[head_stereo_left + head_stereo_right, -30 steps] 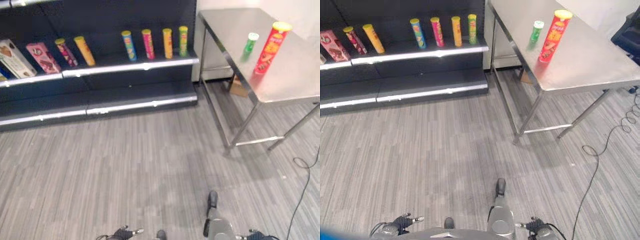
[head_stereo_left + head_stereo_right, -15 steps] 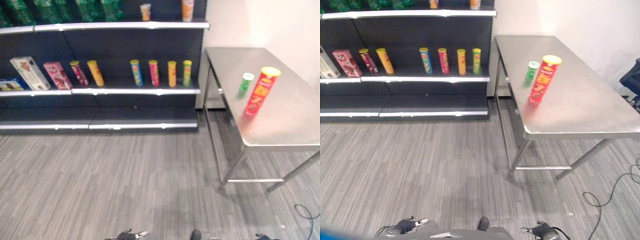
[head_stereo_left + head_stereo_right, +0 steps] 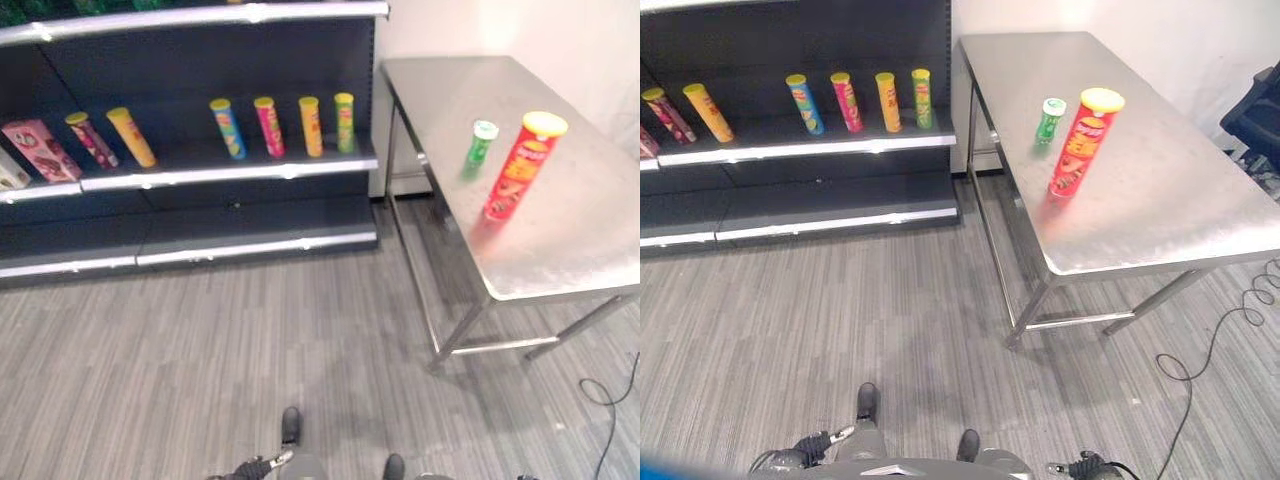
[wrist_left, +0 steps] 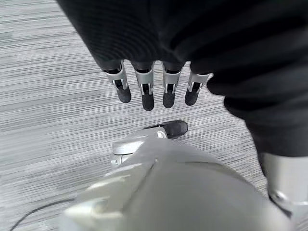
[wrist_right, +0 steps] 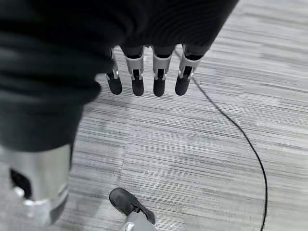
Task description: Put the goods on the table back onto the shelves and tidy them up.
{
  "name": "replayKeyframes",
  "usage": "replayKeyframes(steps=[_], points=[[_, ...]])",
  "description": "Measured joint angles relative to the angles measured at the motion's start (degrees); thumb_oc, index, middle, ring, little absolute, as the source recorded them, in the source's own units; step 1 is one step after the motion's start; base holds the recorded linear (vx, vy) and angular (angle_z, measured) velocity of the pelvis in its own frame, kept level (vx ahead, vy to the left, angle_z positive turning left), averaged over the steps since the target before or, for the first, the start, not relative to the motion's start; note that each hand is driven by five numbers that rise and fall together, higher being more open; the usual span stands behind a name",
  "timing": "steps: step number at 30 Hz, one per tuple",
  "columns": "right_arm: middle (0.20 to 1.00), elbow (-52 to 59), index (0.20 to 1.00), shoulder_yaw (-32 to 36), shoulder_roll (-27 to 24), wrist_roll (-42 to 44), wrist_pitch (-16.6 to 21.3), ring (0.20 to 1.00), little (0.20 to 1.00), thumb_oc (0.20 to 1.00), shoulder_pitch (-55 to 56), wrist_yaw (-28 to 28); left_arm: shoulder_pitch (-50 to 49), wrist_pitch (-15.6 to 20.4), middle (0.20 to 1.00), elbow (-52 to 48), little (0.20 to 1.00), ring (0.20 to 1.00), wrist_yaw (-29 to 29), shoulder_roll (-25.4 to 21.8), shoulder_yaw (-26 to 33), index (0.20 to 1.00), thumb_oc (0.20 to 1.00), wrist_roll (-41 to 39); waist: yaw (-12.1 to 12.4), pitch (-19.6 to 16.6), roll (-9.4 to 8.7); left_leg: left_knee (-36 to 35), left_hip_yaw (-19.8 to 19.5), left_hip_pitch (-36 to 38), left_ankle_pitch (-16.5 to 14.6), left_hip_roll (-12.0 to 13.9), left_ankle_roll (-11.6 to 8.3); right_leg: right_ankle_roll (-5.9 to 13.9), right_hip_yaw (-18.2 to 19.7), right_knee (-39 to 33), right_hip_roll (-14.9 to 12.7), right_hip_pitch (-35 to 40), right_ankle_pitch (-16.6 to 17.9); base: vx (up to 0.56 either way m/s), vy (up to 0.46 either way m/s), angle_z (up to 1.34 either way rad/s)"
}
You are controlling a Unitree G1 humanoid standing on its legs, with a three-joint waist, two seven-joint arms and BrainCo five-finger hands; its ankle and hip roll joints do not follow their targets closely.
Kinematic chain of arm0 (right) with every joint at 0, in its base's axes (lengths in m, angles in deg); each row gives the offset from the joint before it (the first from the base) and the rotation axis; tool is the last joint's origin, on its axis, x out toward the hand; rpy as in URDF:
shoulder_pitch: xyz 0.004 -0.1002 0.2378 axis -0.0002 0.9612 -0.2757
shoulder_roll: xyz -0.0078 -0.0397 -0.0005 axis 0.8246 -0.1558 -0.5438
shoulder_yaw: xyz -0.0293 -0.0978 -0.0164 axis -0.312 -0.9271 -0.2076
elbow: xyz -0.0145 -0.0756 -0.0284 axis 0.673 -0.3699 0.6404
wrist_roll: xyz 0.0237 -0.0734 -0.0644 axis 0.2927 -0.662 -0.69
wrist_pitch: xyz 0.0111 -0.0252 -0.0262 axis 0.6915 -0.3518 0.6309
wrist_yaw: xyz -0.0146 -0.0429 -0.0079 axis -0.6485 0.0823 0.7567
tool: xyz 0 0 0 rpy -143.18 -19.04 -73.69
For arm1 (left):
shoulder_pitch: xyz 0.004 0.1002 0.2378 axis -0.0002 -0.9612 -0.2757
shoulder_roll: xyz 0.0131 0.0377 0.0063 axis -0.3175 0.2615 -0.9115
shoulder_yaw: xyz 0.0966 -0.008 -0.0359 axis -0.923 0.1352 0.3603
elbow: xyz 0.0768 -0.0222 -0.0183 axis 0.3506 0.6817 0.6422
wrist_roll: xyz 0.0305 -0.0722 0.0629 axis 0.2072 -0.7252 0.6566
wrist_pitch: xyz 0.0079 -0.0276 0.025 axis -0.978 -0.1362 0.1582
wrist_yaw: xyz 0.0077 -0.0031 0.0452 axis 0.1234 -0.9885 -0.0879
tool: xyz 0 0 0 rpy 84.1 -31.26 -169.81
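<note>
A tall red can with a yellow lid [image 3: 514, 165] stands upright on the steel table [image 3: 570, 250] at the right. A small green can with a white lid [image 3: 480, 143] stands just behind it. Both my hands hang low over the grey floor, far from the table. My left hand [image 4: 146, 91] is open with straight fingers and holds nothing. My right hand [image 5: 137, 77] is open and holds nothing too.
The dark shelf [image 3: 250, 172] at the back carries a row of upright cans [image 3: 268, 126], two more cans [image 3: 131, 136] and a pink box [image 3: 40, 150] further left. The table's legs [image 3: 455, 335] stand on the floor. A black chair [image 3: 1260, 110] shows at the far right.
The whole picture has shifted, so the camera has moved. The cans on the table and shelf stand where they were.
</note>
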Motion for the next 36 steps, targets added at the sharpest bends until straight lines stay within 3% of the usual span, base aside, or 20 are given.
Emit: replayKeyframes(steps=[2, 3, 5, 7, 10, 12, 14, 17, 19, 22, 26, 27, 28, 29, 31, 32, 33, 34, 35, 36], points=[[1.0, -0.55, 1.0, 0.9, -0.3, 0.02, -0.08, 1.0, 1.0, 1.0, 0.72, 0.0, -0.23, -0.01, 1.0, 0.02, 1.0, 1.0, 0.05, -0.06, -0.11, 1.0, 1.0, 0.02, 0.26, -1.0, 0.59, -0.11, 1.91, 1.66, 1.04, -2.02, 1.6, 2.74, 0.71, 1.81, -2.07, 0.34, -1.95, 0.13, 0.237, -0.28], [1.0, -0.21, 1.0, -0.22, 1.12, 0.0, -0.05, 1.0, 1.0, 1.0, 0.59, -0.26, -0.15, 0.0, 1.0, -0.73, 1.0, 1.0, -0.11, -1.72, 0.02, 1.0, 1.0, 0.0, 0.65, -1.75, -2.14, 0.04, 4.43, 2.64, 2.0, -5.43, 4.85, 4.84, 2.21, 3.46, -5.75, 0.01, -2.63, 0.22, 0.484, -0.36], [1.0, 0.34, 1.0, -0.24, 3.03, 0.0, 0.12, 1.0, 1.0, 1.0, -0.07, -0.28, 0.39, -0.03, 1.0, -1.46, 1.0, 1.0, -0.16, -3.7, 0.28, 1.0, 1.0, 0.01, 0.48, -1.95, -4.09, 0.06, 5.78, 3.1, 1.05, -8.18, 6.95, 5.91, 2.18, 5.96, -8.89, -1.12, -2.12, 0.23, 0.555, -0.28], [1.0, 2.17, 1.0, -0.72, 3.85, 0.0, 0.13, 1.0, 1.0, 1.0, -3.37, -0.32, 2.67, 0.17, 1.0, -2.07, 1.0, 1.0, -0.24, -4.78, 0.0, 1.0, 1.0, -0.03, 0.35, -0.98, -1.98, -0.23, 8.04, 5.68, -1.76, -10.09, 10.56, 6.24, 1.39, 25.84, -12.97, -10.05, -1.08, 0.26, 0.502, -0.29], [1.0, 3.51, 1.0, -0.81, 3.87, 0.01, 0.36, 1.0, 1.0, 1.0, -3.59, -0.29, 2.59, 0.27, 1.0, -2.16, 1.0, 1.0, -0.37, -5.08, -0.69, 1.0, 1.0, 0.01, 0.17, -1.14, -1.74, -0.31, 9.71, 9.87, -5.15, -14.42, 13.72, 6.76, -2.15, 38.43, -20.15, -13.81, 2.73, 0.23, 0.278, -0.14], [1.0, 4.3, 1.0, -1.37, 3.73, -0.04, 0.54, 1.0, 1.0, 1.0, -3.1, -0.35, 2.0, 0.14, 1.0, -2.07, 1.0, 1.0, -0.56, -5.12, -1.5, 1.0, 1.0, 0.03, -0.21, -2.45, -1.38, -0.3, 9.29, 10.12, -6.38, -15.53, 15.24, 9.17, -0.43, 38.57, -19.7, -16.13, -1.63, 0.2, 0.151, 0.0], [1.0, 4.36, 1.0, -1.47, 3.88, -0.04, 0.61, 1.0, 1.0, 1.0, -3.28, -0.37, 2.07, -0.1, 1.0, -2.0, 1.0, 1.0, -0.62, -5.6, -2.08, 1.0, 1.0, 0.08, -0.33, -2.11, -0.96, -0.3, 9.28, 10.32, -7.02, -15.68, 15.93, 9.92, -0.08, 31.19, -17.28, -17.03, -3.25, 0.14, 0.051, 0.03], [1.0, 5.1, 1.0, -1.83, 4.41, -0.03, 0.59, 1.0, 1.0, 1.0, -3.19, -0.33, 1.45, -0.4, 1.0, -1.92, 1.0, 1.0, -0.56, -5.27, -2.45, 1.0, 1.0, 0.16, -1.33, -1.92, -3.02, -0.29, 10.04, 11.66, -8.36, -17.55, 15.44, 10.1, -3.6, 15.08, -14.85, -18.94, -0.97, 0.28, 0.058, 0.01], [1.0, 4.99, 1.0, -1.83, 4.48, -0.04, 0.49, 1.0, 1.0, 1.0, -2.91, -0.35, 1.96, -0.42, 1.0, -1.1, 1.0, 1.0, -0.45, -4.34, -2.28, 1.0, 1.0, 0.59, -2.31, -1.77, -3.75, -0.29, 9.4, 12.27, -9.78, -18.16, 15.9, 11.99, -3.45, 4.06, -12.48, -19.22, 1.9, 0.22, 0.026, 0.12], [1.0, 4.02, 1.0, -1.75, 4.54, -0.05, -0.19, 1.0, 1.0, 1.0, -0.87, -0.41, 1.19, -0.38, 1.0, -1.94, 1.0, 1.0, 0.12, -3.16, -2.17, 1.0, 1.0, 0.69, -4.0, -1.45, -4.92, -0.32, 8.75, 15.51, -12.26, -19.58, 15.96, 10.47, -9.23, 1.65, -11.62, -20.08, 6.06, 0.32, 0.006, 0.19], [1.0, 2.91, 1.0, -0.34, 4.2, -0.03, -0.19, 1.0, 1.0, 1.0, 2.08, -0.48, -0.14, -0.26, 1.0, -3.21, 1.0, 1.0, 0.57, -2.26, -2.78, 1.0, 1.0, 1.57, -4.35, -2.19, -4.54, 0.09, 7.37, 18.49, -14.1, -19.61, 14.6, 8.16, -11.14, 4.03, -10.84, -17.14, 8.27, 0.17, -0.03, 0.12], [1.0, 2.32, 1.0, -0.19, 4.15, -0.03, -0.19, 1.0, 1.0, 1.0, 2.06, -0.49, -0.13, -0.26, 1.0, -3.19, 1.0, 1.0, 0.58, -2.27, -2.86, 1.0, 1.0, 2.02, -4.31, -2.15, -4.17, 0.11, 7.31, 19.02, -14.32, -19.23, 14.15, 7.09, -11.31, 3.2, -10.34, -16.46, 10.28, 0.16, -0.084, 0.3], [1.0, 1.92, 1.0, -0.05, 4.04, 0.0, -0.19, 1.0, 1.0, 1.0, 2.19, -0.53, -0.16, -0.34, 1.0, -2.81, 1.0, 1.0, 0.62, -2.33, -2.85, 1.0, 1.0, 2.29, -4.48, -2.33, -3.57, 1.4, 7.23, 19.32, -15.25, -18.35, 11.91, 4.09, -12.0, 1.95, -9.55, -14.71, 12.84, 0.12, -0.097, 0.28], [1.0, 1.85, 1.0, -0.04, 3.95, 0.02, -0.19, 1.0, 1.0, 1.0, 2.54, -0.64, -0.1, -0.35, 1.0, -2.58, 1.0, 1.0, 0.62, -2.22, -2.8, 1.0, 1.0, 2.33, -4.47, -2.3, -3.68, 7.22, 7.57, 17.49, -16.51, -17.84, 9.92, 0.84, -12.46, 0.75, -9.36, -13.0, 13.18, 0.17, -0.107, 0.25], [1.0, 1.96, 1.0, -0.04, 3.27, 0.04, -0.11, 1.0, 1.0, 1.0, 2.04, -0.65, -0.33, -0.29, 1.0, -2.55, 1.0, 1.0, 0.75, -1.85, -2.58, 1.0, 1.0, 2.34, -4.08, -2.36, -3.62, 20.17, 7.69, 13.51, -18.43, -16.59, 6.83, 0.6, -11.98, 0.0, -8.63, -10.17, 10.96, 0.15, -0.081, -0.11], [1.0, 1.96, 1.0, -0.34, 2.77, 0.05, 0.16, 1.0, 1.0, 1.0, 1.25, -0.66, -0.9, -0.3, 1.0, -2.6, 1.0, 1.0, 1.06, -1.52, -2.16, 1.0, 1.0, 2.3, -3.39, -2.14, -3.66, 39.52, 7.14, 5.94, -18.44, -13.66, 4.43, -0.37, -10.81, -0.04, -7.72, -8.08, 9.27, 0.16, -0.014, -0.52], [1.0, 2.09, 1.0, -0.47, 2.38, 0.05, 0.16, 1.0, 1.0, 1.0, 0.91, -0.59, -1.56, -0.35, 1.0, -2.67, 1.0, 1.0, 1.13, -1.23, -2.17, 1.0, 1.0, 2.3, -2.54, -2.49, -2.89, 45.1, 6.39, 3.1, -17.98, -12.65, 2.66, -1.26, -9.38, 0.3, -6.63, -7.29, 7.59, 0.12, 0.005, -0.61], [1.0, 2.32, 1.0, -0.04, 1.82, 0.07, 0.1, 1.0, 1.0, 1.0, 0.43, -0.42, -2.09, -0.29, 1.0, -2.85, 1.0, 1.0, 1.21, -0.68, -2.17, 1.0, 1.0, 2.29, -2.45, -2.62, -1.96, 51.38, 3.65, -1.09, -15.7, -12.05, -0.84, -1.76, -8.7, 0.47, -5.61, -7.32, 6.77, 0.1, 0.066, -0.67], [1.0, 1.42, 1.0, -0.57, 1.56, 0.1, 0.02, 1.0, 1.0, 1.0, -1.24, -0.32, -1.11, -0.37, 1.0, -2.52, 1.0, 1.0, 1.36, -0.29, -2.15, 1.0, 1.0, 2.24, -2.37, -2.11, -2.06, 55.09, 1.97, -6.02, -15.03, -10.75, -0.17, -2.59, -8.02, -0.03, -4.96, -6.71, 6.84, 0.12, 0.097, -0.55], [1.0, 1.59, 1.0, -0.67, 1.66, 0.12, -0.01, 1.0, 1.0, 1.0, -1.63, -0.32, -1.03, -0.3, 1.0, -2.54, 1.0, 1.0, 1.35, -0.57, -2.04, 1.0, 1.0, 2.06, -2.67, -1.84, -2.67, 51.57, 2.53, -6.67, -14.98, -9.97, 0.07, -2.68, -7.34, 0.01, -5.03, -6.18, 6.49, 0.2, 0.165, -0.58]])
